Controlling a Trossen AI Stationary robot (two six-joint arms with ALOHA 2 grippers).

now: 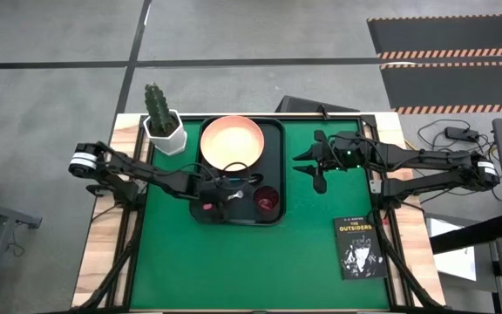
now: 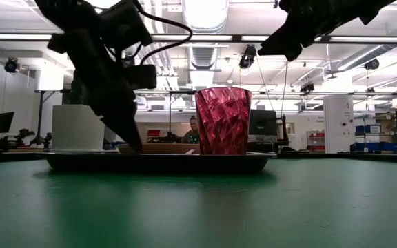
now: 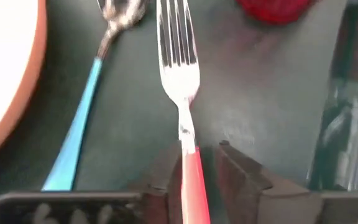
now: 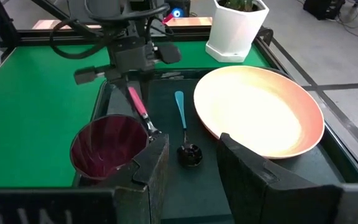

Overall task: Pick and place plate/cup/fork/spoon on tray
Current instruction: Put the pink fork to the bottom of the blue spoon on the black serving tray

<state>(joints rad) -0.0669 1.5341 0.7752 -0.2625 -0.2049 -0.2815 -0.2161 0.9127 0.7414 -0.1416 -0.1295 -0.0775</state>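
- The left gripper [image 1: 209,208] is low over the tray [image 1: 273,131], its fingers open around the pink handle of the fork [image 4: 140,111].
- The fork lies between the spoon [image 4: 184,132] and the cup [image 1: 267,200].
- The plate [image 1: 232,143] sits on the tray too.
- The right gripper [image 1: 318,164] hangs open above the green mat, beside the tray.

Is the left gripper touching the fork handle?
Not touching yet. In the left wrist view the left gripper has both fingers around the fork handle, a gap showing.

Maroon cup [image 4: 109,148], salmon-pink plate [image 4: 260,112]
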